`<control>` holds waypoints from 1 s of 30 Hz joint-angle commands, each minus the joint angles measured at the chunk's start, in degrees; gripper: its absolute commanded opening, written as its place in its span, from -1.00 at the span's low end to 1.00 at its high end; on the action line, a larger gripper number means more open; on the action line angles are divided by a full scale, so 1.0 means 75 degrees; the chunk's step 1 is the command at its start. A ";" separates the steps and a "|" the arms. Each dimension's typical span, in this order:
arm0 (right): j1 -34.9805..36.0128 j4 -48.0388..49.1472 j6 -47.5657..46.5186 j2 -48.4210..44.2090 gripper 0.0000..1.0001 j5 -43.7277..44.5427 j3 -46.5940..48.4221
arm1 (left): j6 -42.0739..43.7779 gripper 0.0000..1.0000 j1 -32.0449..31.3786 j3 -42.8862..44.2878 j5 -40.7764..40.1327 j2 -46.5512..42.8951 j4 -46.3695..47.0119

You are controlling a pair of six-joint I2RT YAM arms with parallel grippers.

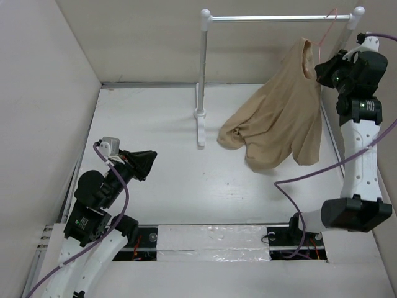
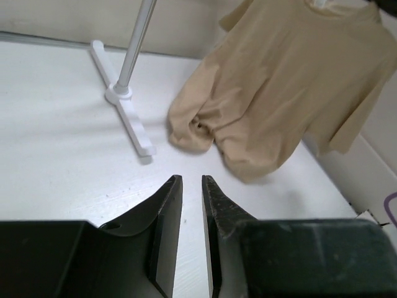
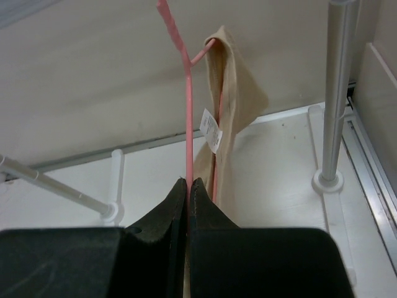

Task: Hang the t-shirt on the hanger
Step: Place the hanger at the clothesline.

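The tan t-shirt (image 1: 279, 121) hangs from the pink hanger (image 1: 327, 30) at the back right. Its lower part is bunched and touches the table. The hanger's hook reaches up by the right end of the rack bar (image 1: 279, 18); I cannot tell whether it rests on it. My right gripper (image 1: 320, 69) is shut on the hanger's wire (image 3: 188, 112) just below the neck, with the t-shirt (image 3: 234, 93) draped right behind it. My left gripper (image 1: 152, 158) is low at the left, slightly open and empty (image 2: 191, 181), pointing toward the t-shirt (image 2: 279, 87).
The white-and-metal rack stands at the back, its post (image 1: 203, 74) and foot (image 2: 127, 118) left of the shirt. Its other post (image 3: 335, 93) is close on the right of my right gripper. Beige walls enclose the table on the left, back and right.
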 commanded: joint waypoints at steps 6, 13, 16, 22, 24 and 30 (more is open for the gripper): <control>-0.0239 0.1089 0.0147 0.1140 -1.00 0.0090 0.1346 | 0.0372 -0.66 -0.0048 -0.0033 -0.0039 0.0117 -0.0012; -0.0509 0.1405 0.0194 0.1457 -1.00 0.0114 0.1405 | 0.0384 -0.66 -0.0048 -0.0069 0.0136 0.0409 0.0000; -0.0615 0.1405 0.0206 0.1480 -1.00 0.0126 0.1347 | 0.0372 -0.66 -0.0048 -0.0069 0.0136 0.0480 0.0012; -0.0966 0.1581 0.0218 0.1492 -1.00 -0.0062 0.0879 | 0.0384 -0.65 -0.0048 -0.0080 0.0102 0.0411 0.0023; -0.0967 0.1569 0.0253 0.1586 -1.00 -0.0213 0.0831 | 0.0372 -0.63 -0.0048 -0.0092 0.0090 0.0375 0.0023; -0.0967 0.1616 0.0382 0.1586 -0.79 -0.0332 0.0667 | 0.0325 -0.44 0.0022 -0.0080 -0.0086 0.0328 -0.0023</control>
